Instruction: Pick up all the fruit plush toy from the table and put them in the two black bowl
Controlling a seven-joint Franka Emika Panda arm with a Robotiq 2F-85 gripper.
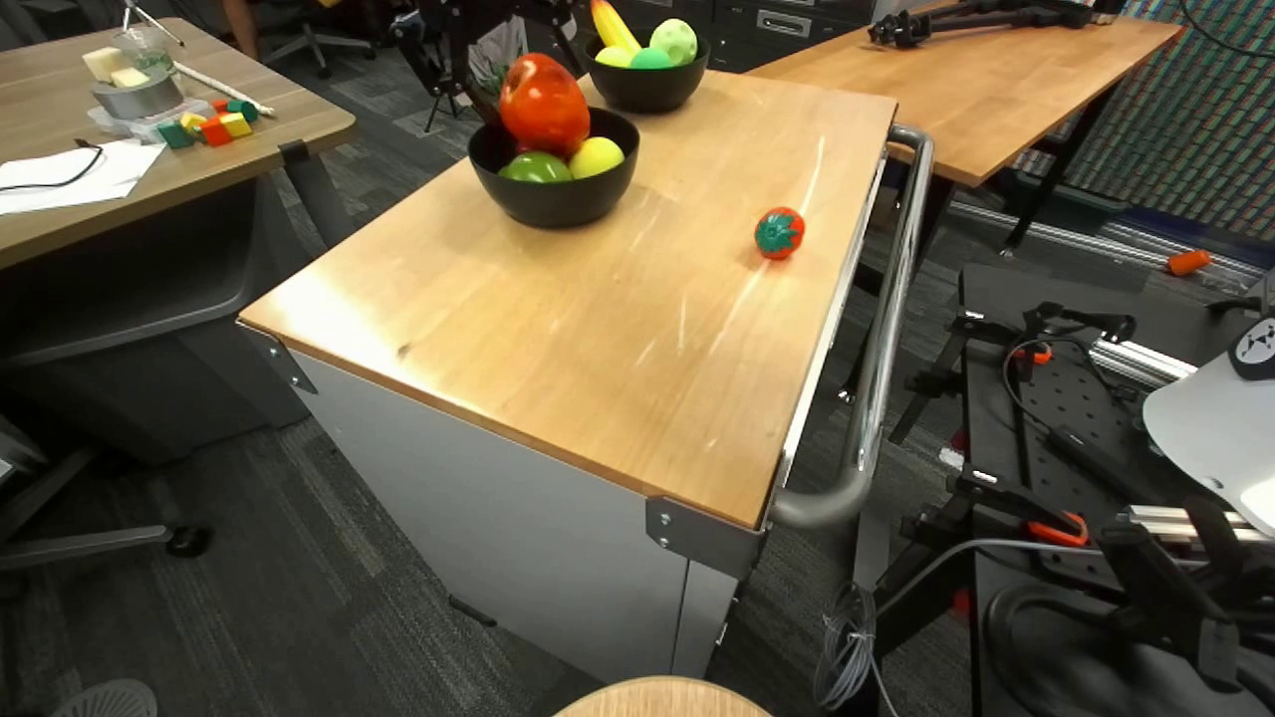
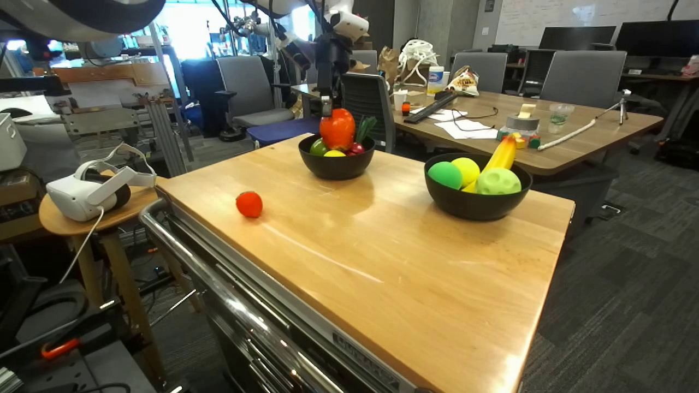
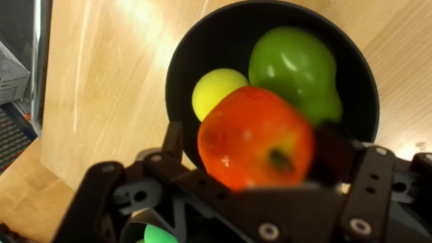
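Note:
The big red-orange apple (image 3: 249, 135) rests on a heap in a black bowl (image 1: 553, 204), over a yellow ball (image 3: 217, 89) and a green toy (image 3: 293, 71). My gripper (image 3: 251, 136) stands open around the apple. A gap shows beside the left finger (image 3: 173, 138); contact on the right is too dark to tell. A dark red toy (image 2: 356, 148) with green leaves shares that bowl. The other black bowl (image 2: 475, 204) holds a banana (image 2: 501, 155), a green ball (image 2: 445, 174), a light green ball (image 2: 498, 182) and a yellow ball. A red strawberry (image 1: 779, 233) lies on the table.
Both bowls stand on a wooden-topped cart (image 1: 598, 329), with a metal handle (image 1: 887, 329) along the side near the strawberry. Beyond it is a desk (image 2: 579, 131) with assorted items. A stool (image 2: 60, 218) carries a white headset (image 2: 90, 191).

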